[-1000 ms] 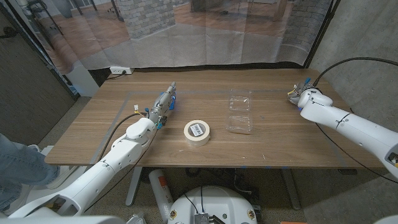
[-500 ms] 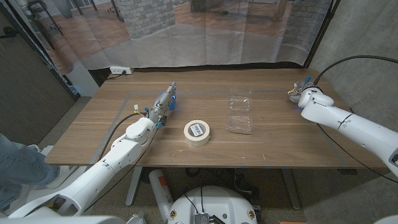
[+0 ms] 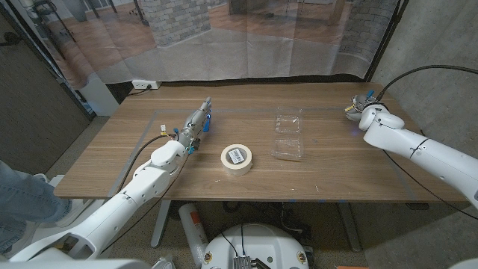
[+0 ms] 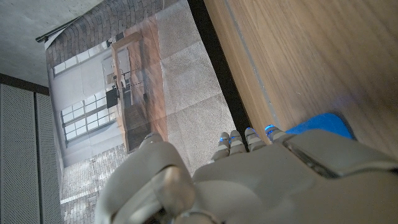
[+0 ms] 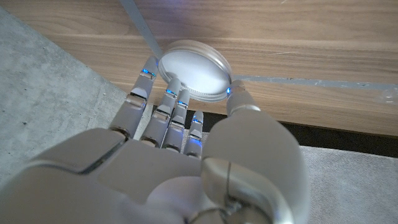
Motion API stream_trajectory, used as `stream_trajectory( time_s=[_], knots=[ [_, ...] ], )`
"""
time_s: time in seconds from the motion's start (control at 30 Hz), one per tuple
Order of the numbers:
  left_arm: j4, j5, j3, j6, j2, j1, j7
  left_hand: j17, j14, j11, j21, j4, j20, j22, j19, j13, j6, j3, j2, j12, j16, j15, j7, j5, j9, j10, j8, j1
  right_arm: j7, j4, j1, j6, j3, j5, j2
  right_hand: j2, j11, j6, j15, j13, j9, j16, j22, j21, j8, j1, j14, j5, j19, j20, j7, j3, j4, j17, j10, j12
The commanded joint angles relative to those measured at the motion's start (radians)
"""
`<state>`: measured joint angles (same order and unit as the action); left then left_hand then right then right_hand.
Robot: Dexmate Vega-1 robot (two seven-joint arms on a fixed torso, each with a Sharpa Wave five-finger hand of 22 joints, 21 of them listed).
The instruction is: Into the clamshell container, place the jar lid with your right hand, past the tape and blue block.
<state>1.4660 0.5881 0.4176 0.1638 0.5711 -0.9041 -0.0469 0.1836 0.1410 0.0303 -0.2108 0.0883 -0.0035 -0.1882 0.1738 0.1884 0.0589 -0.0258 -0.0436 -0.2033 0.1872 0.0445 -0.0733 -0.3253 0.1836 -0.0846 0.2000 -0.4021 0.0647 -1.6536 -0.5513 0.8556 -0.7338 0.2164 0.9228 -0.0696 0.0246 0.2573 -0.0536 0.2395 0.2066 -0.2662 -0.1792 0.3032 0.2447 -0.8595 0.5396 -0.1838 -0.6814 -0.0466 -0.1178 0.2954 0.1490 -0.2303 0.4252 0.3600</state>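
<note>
The jar lid (image 5: 194,67) is a round, shallow metal disc with a pale flat face and a ribbed silver rim. In the right wrist view it is held above the wooden table (image 3: 336,168) by the right hand (image 5: 180,149), at the fingertips (image 5: 148,73). The fingers sit against one side of the rim and the thumb against the opposite side. Contact looks close on both sides, and the lid is actually pinched.

In the head view the right hand (image 3: 360,109) is at the table's far right edge. Compared with one second ago, the right forearm has shifted slightly toward the far edge; the left arm and the table objects have not moved.

The clamshell container (image 3: 288,134) is clear plastic, lying open, well apart from the right hand toward the table's middle. The tape (image 3: 236,158), a white roll, lies beyond the container as seen from the right hand. The blue block (image 3: 208,119) is farther still, just beside the left hand (image 3: 196,128). The left hand's fingers are extended and close together, with the block clear of its fingertips (image 4: 252,138).
</note>
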Motion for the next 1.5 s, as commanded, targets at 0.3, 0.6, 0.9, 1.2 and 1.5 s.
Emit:
stream_trajectory(
  time_s=[0.3, 0.6, 0.9, 1.2, 1.5],
  knots=[
    [0.004, 0.001, -0.004, 0.007, 0.0, -0.009, -0.003, 0.003, 0.001, 0.0, 0.0, 0.002, 0.001, -0.002, 0.033, 0.002, -0.005, 0.011, -0.011, -0.002, 0.004, -0.001, 0.001, 0.003, 0.006, -0.004, -0.001, 0.0, 0.009, -0.072, -0.036, -0.047, 0.035, 0.013, 0.018, 0.005, 0.003, 0.013, -0.038, 0.005, 0.003, 0.002, -0.005, -0.004, -0.002, -0.007, 0.005, 0.005, -0.003, 0.0, -0.001, 0.006, -0.003, -0.005, -0.003, -0.002],
    [0.008, 0.0, -0.005, 0.007, 0.0, -0.014, -0.008, 0.003, 0.001, 0.0, 0.0, 0.002, 0.002, -0.002, 0.033, 0.002, -0.005, 0.012, -0.011, -0.002, 0.003, -0.001, 0.0, 0.004, 0.006, -0.004, -0.001, -0.001, 0.015, -0.097, -0.058, -0.092, 0.061, 0.005, 0.027, 0.005, 0.002, 0.016, -0.038, 0.006, 0.004, 0.003, -0.006, -0.007, -0.002, -0.007, 0.008, 0.005, -0.002, -0.001, -0.002, 0.007, -0.004, -0.007, -0.001, -0.002],
    [0.01, -0.004, -0.005, 0.013, -0.001, -0.015, -0.012, 0.003, 0.001, 0.0, 0.0, 0.002, 0.002, -0.002, 0.034, 0.002, -0.004, 0.013, -0.012, -0.002, 0.004, -0.001, 0.002, 0.004, 0.006, -0.005, -0.001, -0.001, 0.021, -0.131, -0.08, -0.123, 0.084, 0.009, 0.037, 0.004, 0.002, 0.02, -0.035, 0.007, 0.004, 0.004, -0.006, -0.01, -0.002, -0.006, 0.008, 0.005, -0.002, -0.001, -0.003, 0.008, -0.006, -0.008, -0.001, -0.002],
    [0.01, -0.003, -0.006, 0.014, 0.0, -0.016, -0.01, 0.003, 0.002, -0.002, 0.0, 0.002, 0.002, -0.002, 0.034, 0.002, -0.006, 0.015, -0.013, -0.002, 0.003, -0.001, 0.0, 0.004, 0.006, -0.004, -0.001, -0.002, 0.023, -0.151, -0.093, -0.152, 0.092, 0.019, 0.033, 0.003, 0.002, 0.02, -0.036, 0.008, 0.004, 0.006, -0.006, -0.013, -0.003, -0.007, 0.008, 0.004, -0.002, -0.002, -0.003, 0.01, -0.006, -0.009, -0.003, -0.002],
    [0.018, -0.005, -0.007, 0.007, 0.007, -0.015, -0.01, 0.003, 0.001, -0.001, 0.0, 0.001, 0.002, -0.002, 0.034, 0.002, -0.006, 0.016, -0.014, -0.002, 0.004, 0.001, 0.0, 0.004, 0.006, -0.004, -0.001, -0.002, 0.03, -0.165, -0.106, -0.186, 0.103, 0.026, 0.027, 0.003, 0.003, 0.022, -0.034, 0.008, 0.004, 0.008, -0.006, -0.015, -0.004, -0.007, 0.008, 0.004, -0.003, -0.002, -0.003, 0.011, -0.007, -0.011, -0.001, -0.002]
  ],
)
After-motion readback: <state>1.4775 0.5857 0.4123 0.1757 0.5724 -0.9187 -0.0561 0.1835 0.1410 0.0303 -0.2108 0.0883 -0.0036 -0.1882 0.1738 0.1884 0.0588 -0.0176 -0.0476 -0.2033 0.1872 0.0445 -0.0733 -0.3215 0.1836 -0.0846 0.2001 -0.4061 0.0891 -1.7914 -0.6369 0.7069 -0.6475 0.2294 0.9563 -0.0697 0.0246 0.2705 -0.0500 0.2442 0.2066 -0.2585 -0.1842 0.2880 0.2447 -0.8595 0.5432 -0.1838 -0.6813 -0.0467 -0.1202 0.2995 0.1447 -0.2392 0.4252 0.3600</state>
